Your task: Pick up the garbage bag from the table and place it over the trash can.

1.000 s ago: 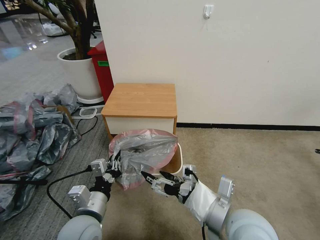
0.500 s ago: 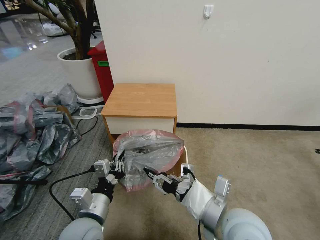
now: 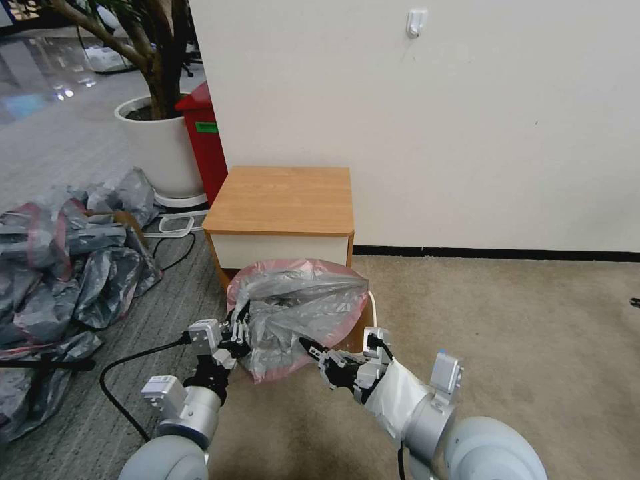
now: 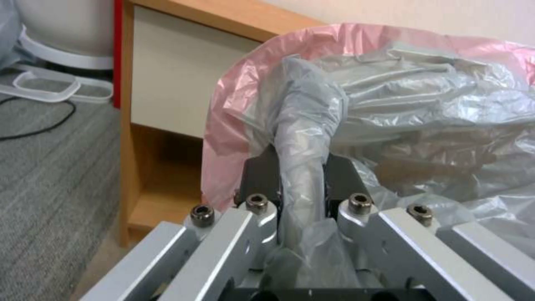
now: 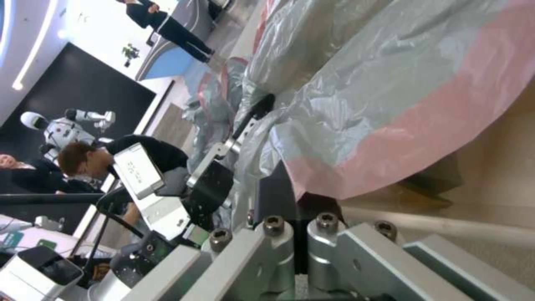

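The garbage bag (image 3: 297, 303), thin grey plastic with a pink rim band, is spread low in front of the table (image 3: 283, 200). It covers most of the trash can, whose cream rim (image 3: 371, 313) peeks out on the bag's right side. My left gripper (image 3: 241, 330) is shut on a twisted fold of the bag (image 4: 304, 125), with the plastic pinched between its dark pads (image 4: 261, 171). My right gripper (image 3: 309, 347) reaches in from the near right and is shut on the pink rim band (image 5: 390, 142) at the bag's near edge.
A large heap of grey-and-pink bags (image 3: 60, 260) lies on the floor to the left. A tall red bin (image 3: 203, 147) and a white plant pot (image 3: 160, 147) stand behind it. A black cable (image 3: 127, 373) runs by my left arm. Open carpet (image 3: 500, 320) lies to the right.
My right gripper has moved in toward the bag's near edge and gone from open to shut on the pink rim. The bag has shifted slightly to the right with my left gripper.
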